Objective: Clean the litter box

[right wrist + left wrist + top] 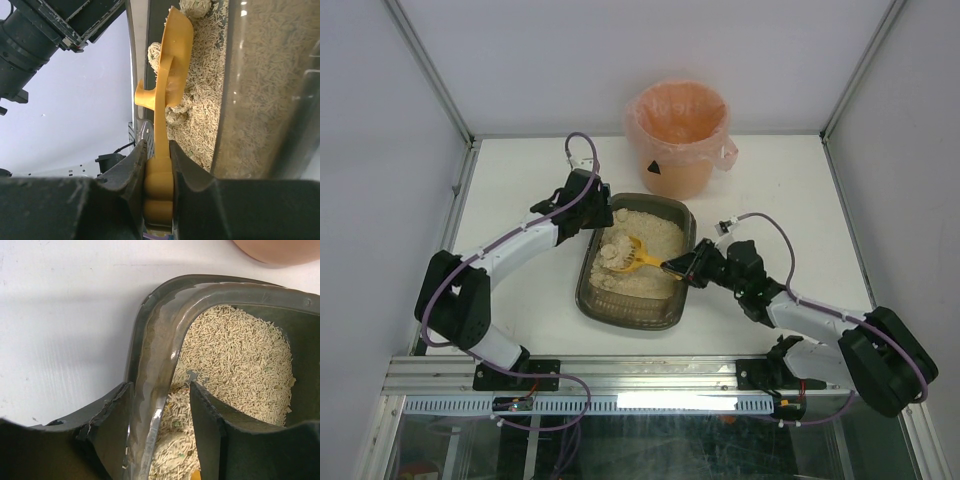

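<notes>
Litter box (590,290) holds beige litter (652,234); left jaws straddle rim (156,340), right jaws grip scoop (638,256).

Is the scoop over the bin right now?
No, the yellow scoop, held in the right gripper, has its head down in the litter box, short of the pink-lined bin.

Both arms share one build: the left arm (510,245) and right arm (810,315) have white link shells between bulky black joint housings, and a lilac cable (582,140) loops along each. Black base plates (515,370) bolt them down. The left hand (160,385) has matte dark fingers (107,415) with chipped, scuffed edges. The right hand (156,147) matches, with pale specks across its black surfaces.
</notes>
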`<action>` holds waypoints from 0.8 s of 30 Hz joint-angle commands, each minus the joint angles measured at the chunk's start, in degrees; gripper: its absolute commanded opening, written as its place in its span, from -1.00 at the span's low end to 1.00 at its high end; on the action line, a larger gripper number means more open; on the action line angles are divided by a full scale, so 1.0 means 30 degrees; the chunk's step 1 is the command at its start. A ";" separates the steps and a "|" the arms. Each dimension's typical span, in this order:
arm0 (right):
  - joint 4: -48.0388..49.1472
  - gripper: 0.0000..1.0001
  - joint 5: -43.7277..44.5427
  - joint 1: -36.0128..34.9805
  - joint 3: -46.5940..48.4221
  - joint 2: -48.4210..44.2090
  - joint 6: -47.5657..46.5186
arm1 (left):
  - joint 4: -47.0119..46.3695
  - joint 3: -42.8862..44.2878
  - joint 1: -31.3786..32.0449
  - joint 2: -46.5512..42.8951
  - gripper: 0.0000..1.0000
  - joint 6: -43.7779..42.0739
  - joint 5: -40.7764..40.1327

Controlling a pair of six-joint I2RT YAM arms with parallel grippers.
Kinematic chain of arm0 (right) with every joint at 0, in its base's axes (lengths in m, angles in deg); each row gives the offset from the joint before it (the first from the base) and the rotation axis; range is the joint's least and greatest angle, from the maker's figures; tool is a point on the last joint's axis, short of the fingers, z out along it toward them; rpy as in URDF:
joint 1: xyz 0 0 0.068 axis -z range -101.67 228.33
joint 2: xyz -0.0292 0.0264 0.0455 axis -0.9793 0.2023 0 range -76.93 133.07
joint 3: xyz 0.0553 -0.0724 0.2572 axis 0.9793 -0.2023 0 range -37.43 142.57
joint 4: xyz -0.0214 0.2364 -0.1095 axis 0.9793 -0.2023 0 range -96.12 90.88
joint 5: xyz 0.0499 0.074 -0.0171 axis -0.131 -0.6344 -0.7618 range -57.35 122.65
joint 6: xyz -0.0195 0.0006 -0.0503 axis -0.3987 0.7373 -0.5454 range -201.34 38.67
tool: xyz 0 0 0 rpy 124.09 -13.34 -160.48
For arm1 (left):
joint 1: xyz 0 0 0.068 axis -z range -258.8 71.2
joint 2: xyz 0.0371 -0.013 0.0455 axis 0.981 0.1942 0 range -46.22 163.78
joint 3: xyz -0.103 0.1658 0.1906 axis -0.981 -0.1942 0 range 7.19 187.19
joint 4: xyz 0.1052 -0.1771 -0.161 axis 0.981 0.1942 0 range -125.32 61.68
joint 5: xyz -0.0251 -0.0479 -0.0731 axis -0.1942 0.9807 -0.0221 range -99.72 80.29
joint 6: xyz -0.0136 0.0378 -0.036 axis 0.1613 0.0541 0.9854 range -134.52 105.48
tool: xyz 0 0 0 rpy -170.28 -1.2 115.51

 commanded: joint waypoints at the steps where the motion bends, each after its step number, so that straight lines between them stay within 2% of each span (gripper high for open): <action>1: 0.1375 -1.00 0.0150 0.0459 -0.0422 -0.1243 -0.0441 | -0.0299 0.0351 -0.0257 -0.1305 0.02 -0.0388 0.0361; 3: 0.1528 -1.00 -0.0135 0.0591 -0.0756 -0.1568 -0.1190 | -0.0254 0.0362 -0.0287 -0.1443 0.03 -0.0436 0.0419; 15: 0.4644 -1.00 -0.1284 0.1141 -0.2875 -0.3197 -0.1105 | -0.0201 0.0370 -0.0392 -0.1888 0.04 -0.0445 0.0790; 24: 0.4754 -1.00 -0.0768 0.1532 -0.4350 -0.6265 -0.0724 | -0.0209 0.0443 -0.0601 -0.3014 0.05 -0.0444 0.0886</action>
